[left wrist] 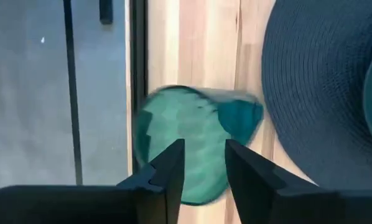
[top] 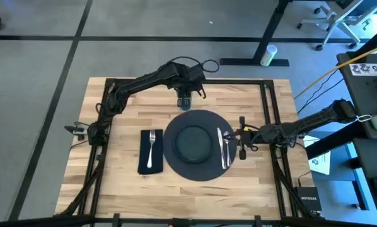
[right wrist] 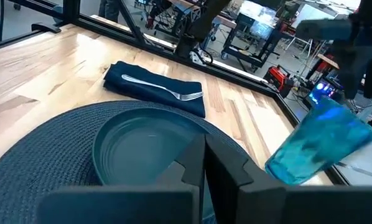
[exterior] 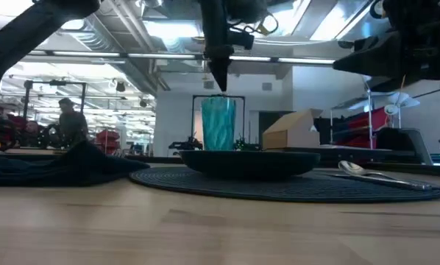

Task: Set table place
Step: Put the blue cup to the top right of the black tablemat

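Note:
The teal cup (exterior: pixel 218 124) stands upright on the table (top: pixel 125 101), just beyond the far rim of the dark round charger (top: pixel 204 171). My left gripper (exterior: pixel 220 77) hangs right above the cup, fingers pointing down with a narrow gap (left wrist: pixel 204 155), tips just clear of the rim. A smaller dark plate (top: pixel 193 142) sits on the charger. The fork (top: pixel 152 146) lies on the navy napkin (top: pixel 143 157) left of it; the knife (top: pixel 221 150) and spoon (exterior: pixel 367 173) lie on the charger's right part. My right gripper (right wrist: pixel 204 163) is shut, raised beside the spoon (top: pixel 228 150).
Black metal rails (top: pixel 269 107) run along the table's edges. Bare wood lies in front of the charger and at the far left. The right arm (top: pixel 302 126) reaches in over the right rail.

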`<action>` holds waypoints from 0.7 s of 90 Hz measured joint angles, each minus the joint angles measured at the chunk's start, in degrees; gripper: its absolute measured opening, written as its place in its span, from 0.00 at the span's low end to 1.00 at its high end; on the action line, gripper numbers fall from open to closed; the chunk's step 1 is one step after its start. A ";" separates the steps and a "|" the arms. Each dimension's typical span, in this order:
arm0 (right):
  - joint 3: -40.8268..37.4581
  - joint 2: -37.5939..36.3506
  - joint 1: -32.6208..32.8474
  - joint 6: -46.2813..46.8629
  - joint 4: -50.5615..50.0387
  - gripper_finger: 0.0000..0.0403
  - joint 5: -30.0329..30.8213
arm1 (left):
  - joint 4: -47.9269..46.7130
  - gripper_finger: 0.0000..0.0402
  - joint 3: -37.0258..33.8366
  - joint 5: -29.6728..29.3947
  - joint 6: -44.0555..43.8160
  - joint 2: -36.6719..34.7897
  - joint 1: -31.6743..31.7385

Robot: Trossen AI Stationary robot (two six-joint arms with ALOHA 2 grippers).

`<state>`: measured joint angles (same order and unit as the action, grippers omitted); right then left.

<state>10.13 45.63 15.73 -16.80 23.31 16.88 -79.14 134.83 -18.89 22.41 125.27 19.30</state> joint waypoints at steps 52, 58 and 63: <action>0.00 -0.02 0.00 0.28 -0.94 0.00 -0.12 | -11.44 0.01 -0.29 -5.07 -10.35 -1.42 3.00; 0.00 0.00 0.00 0.31 -0.96 0.00 -1.05 | -10.52 0.00 -2.14 -4.86 -11.31 -2.00 4.06; 0.00 -0.02 0.00 0.35 -0.98 0.00 -1.59 | -11.20 0.00 -3.20 -4.18 -11.03 -2.10 4.79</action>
<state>10.13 45.60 15.73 -16.45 22.33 15.30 -90.34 131.63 -23.06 11.38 123.17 24.09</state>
